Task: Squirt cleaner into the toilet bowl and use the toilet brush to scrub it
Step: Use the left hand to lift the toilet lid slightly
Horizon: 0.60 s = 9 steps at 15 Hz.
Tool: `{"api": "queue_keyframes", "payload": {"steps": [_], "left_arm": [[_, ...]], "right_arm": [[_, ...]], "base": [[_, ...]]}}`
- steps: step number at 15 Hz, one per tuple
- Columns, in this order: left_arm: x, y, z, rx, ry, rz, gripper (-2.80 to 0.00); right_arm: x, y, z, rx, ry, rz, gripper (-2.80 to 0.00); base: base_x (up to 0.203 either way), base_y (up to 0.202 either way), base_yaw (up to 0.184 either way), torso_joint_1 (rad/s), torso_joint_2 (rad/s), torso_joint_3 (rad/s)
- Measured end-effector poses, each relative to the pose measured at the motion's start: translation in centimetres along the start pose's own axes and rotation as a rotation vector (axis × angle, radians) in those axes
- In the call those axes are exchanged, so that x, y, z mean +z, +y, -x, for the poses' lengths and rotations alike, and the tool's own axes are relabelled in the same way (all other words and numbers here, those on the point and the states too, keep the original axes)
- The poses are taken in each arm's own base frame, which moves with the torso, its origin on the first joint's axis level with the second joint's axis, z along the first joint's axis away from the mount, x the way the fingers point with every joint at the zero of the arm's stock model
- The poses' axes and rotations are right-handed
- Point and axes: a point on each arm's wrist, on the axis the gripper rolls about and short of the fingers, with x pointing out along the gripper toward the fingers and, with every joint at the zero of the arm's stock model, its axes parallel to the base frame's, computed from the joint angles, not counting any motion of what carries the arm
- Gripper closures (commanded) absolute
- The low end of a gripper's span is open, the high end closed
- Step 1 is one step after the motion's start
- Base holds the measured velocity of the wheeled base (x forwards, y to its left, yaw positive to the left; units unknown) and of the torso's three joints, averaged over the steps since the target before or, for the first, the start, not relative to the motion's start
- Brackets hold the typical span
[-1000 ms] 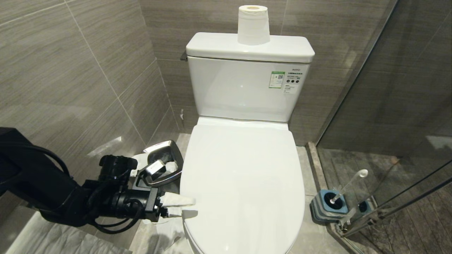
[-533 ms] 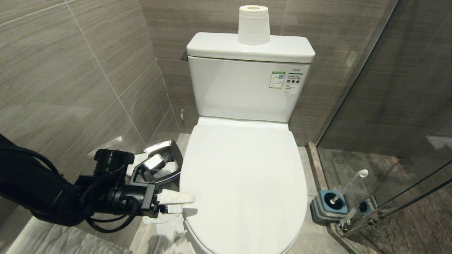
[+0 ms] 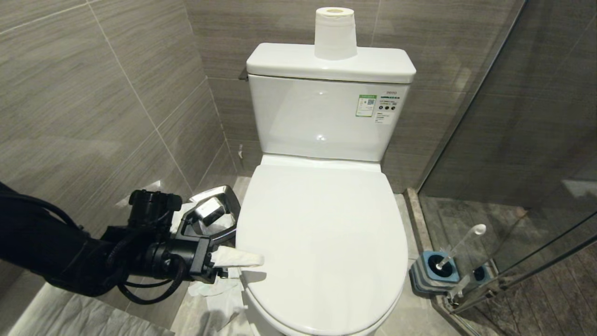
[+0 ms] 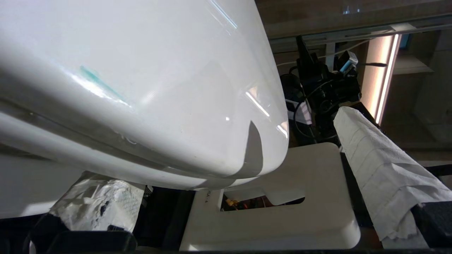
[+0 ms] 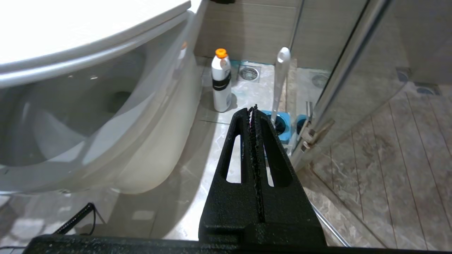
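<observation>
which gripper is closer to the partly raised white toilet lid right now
Left. The left gripper, fingers wrapped in white tissue, sits open at the partly raised white toilet lid's left front edge. The right gripper is shut, low beside the bowl, pointing toward the brush holder.

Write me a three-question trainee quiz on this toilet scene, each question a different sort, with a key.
1. True or false: the lid is raised.
2. Where is the brush? A: standing in its holder on the floor. B: lying flat on the lid. C: held in a gripper.
3. Which gripper is at the lid's edge, and is it open or shut?

Key: 1 true; 2 A; 3 the left gripper, open.
</observation>
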Motion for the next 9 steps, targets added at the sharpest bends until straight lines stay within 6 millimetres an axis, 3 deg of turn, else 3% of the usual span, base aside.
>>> {"api": "queue_keyframes", "payload": {"steps": [9], "left_arm": [[2.9,-4.7,0.9,-0.022,-0.055,-0.023,-2.8]], "right_arm": [[0.0,0.0,0.0,0.0,0.0,0.001,0.0]], "base": [[0.0,0.0,0.0,0.0,0.0,0.0]]}}
